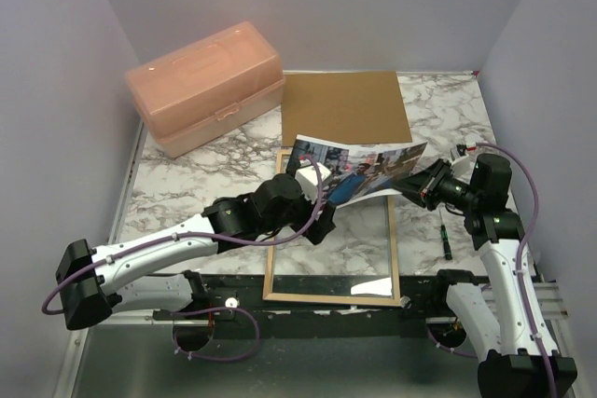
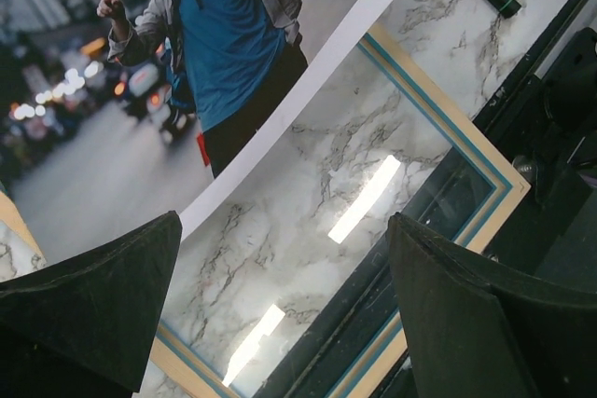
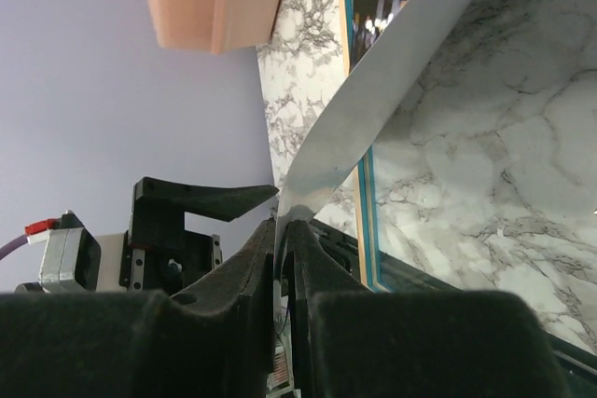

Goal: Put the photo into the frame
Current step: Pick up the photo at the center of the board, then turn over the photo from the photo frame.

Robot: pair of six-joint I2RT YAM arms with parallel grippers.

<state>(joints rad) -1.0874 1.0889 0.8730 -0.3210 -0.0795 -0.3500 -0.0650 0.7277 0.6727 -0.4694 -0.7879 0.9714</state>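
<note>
While my right claw (image 1: 417, 185) alone carries the photo (image 1: 359, 167), the view from above shows the print bowed in the air over the far half of the frame (image 1: 395, 258). The frame lies flat on the table (image 1: 177, 198) between my arms. The print's right end reaches past the frame's right rail, so lowered as it hangs, I judge it would land across that rail rather than inside. My left claw (image 1: 315, 216) sits just beside the print's near left part. The brown board (image 1: 345, 106) and pink box (image 1: 205, 86) lie farther back, out of the way.

From my left wrist, the fingers (image 2: 93, 295) stand wide apart with nothing between them. The print's white border runs just ahead, with the frame's glossy pane (image 2: 308, 221) beneath. Closing from here could catch only the border and crease the paper.

From my right wrist, the jaws are pressed together on a thin strip of the print's edge, and the sheet curls away from them. So narrow a hold could slip, or the sheet could twist and drop askew.
</note>
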